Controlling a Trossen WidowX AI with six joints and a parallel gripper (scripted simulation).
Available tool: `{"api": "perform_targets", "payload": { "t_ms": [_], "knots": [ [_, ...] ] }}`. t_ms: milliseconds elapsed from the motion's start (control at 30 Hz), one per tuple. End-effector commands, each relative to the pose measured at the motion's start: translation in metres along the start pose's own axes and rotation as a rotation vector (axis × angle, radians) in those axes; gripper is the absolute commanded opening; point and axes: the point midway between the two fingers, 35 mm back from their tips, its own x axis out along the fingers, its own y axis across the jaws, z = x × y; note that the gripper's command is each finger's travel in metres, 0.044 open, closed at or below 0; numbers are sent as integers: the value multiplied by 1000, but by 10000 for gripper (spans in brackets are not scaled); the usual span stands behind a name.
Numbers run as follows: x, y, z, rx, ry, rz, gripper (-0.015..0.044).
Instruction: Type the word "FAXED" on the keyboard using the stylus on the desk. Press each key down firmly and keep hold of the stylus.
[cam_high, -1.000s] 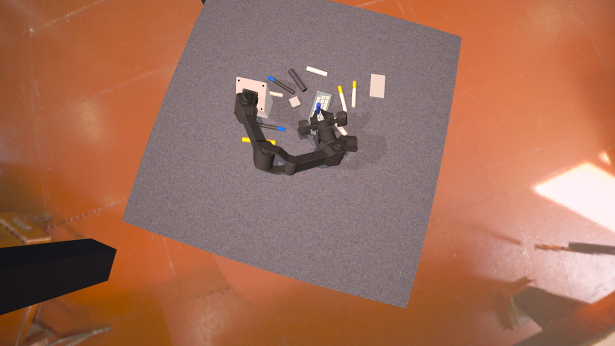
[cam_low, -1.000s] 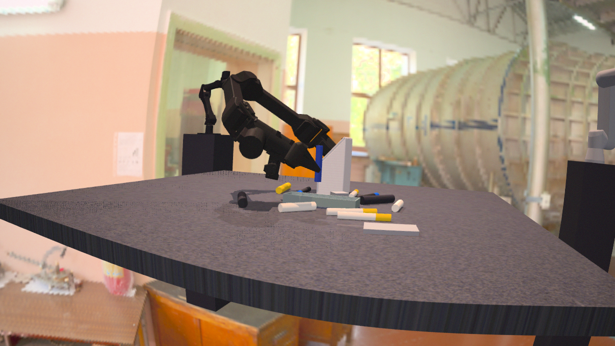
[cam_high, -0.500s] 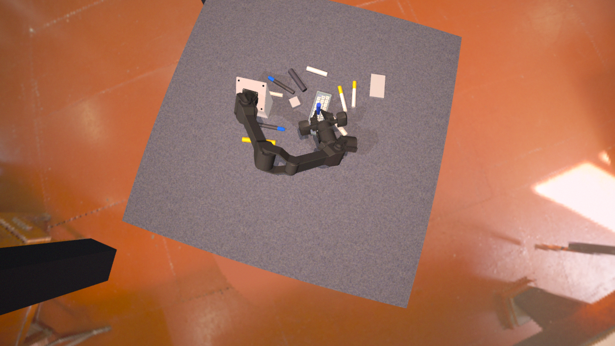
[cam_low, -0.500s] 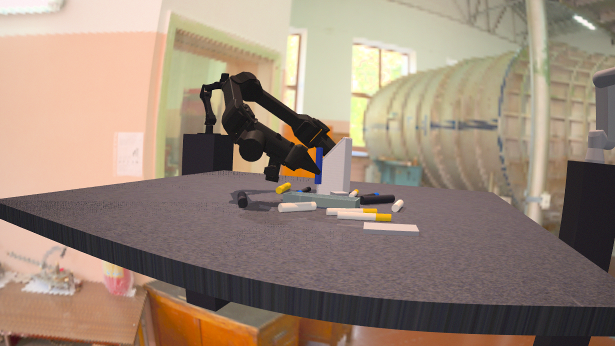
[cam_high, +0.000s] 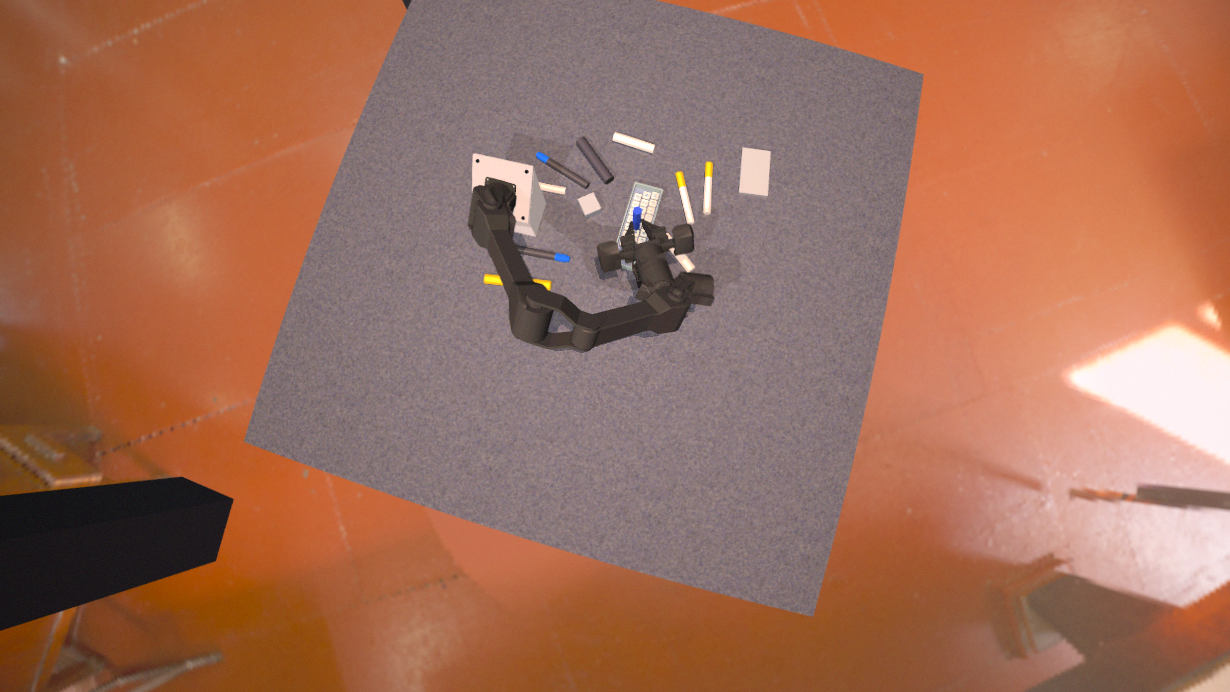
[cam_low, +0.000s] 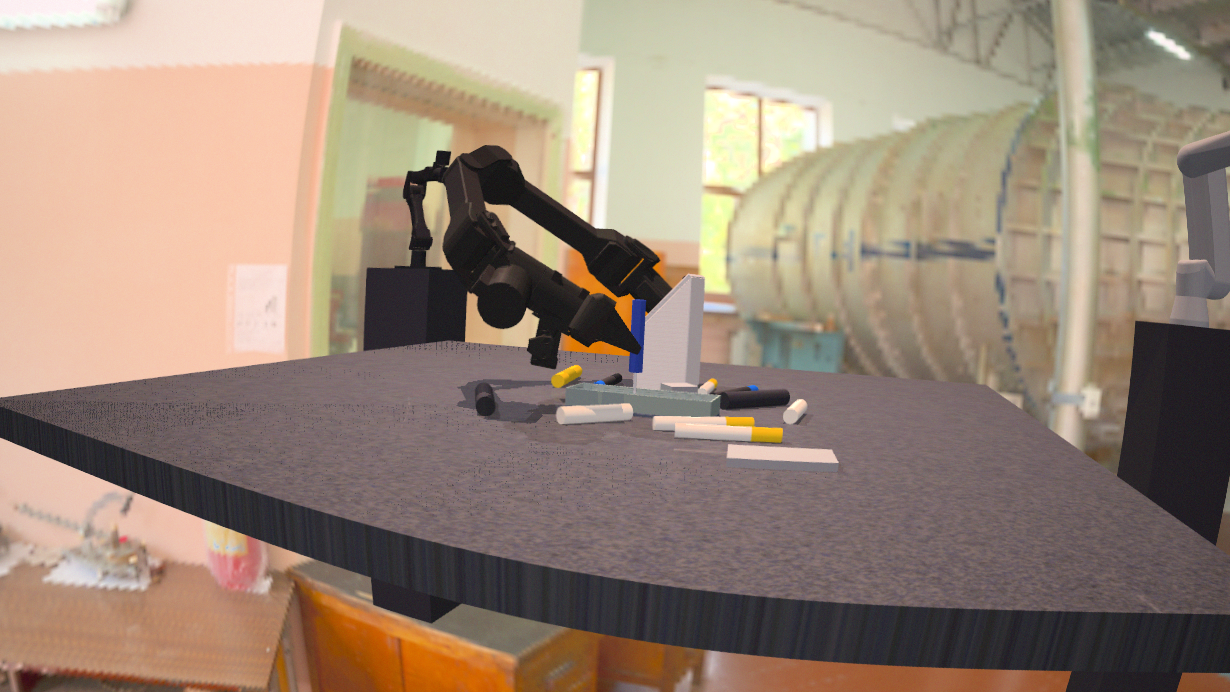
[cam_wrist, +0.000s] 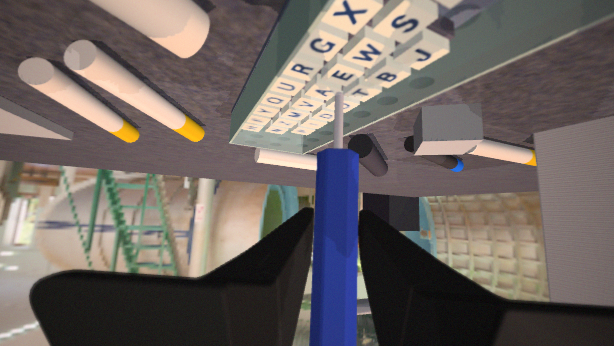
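Wrist view shows the gripper (cam_wrist: 336, 235) clamped on a blue stylus (cam_wrist: 334, 240), upright so its tip meets the keyboard (cam_wrist: 345, 70).

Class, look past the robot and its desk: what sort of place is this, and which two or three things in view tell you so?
Probably a workshop or hangar-like hall: a large ribbed fuselage-like hull behind the desk, exposed roof trusses overhead, and a green ladder in the wrist view.
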Motion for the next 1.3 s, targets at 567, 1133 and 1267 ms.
{"api": "perform_targets", "payload": {
  "t_ms": [567,1133,1267],
  "knots": [
    [3,0,7,-2,-5,-1,81],
    [5,0,10,-2,-5,-1,81],
    [5,0,9,-2,-5,-1,81]
  ]
}}
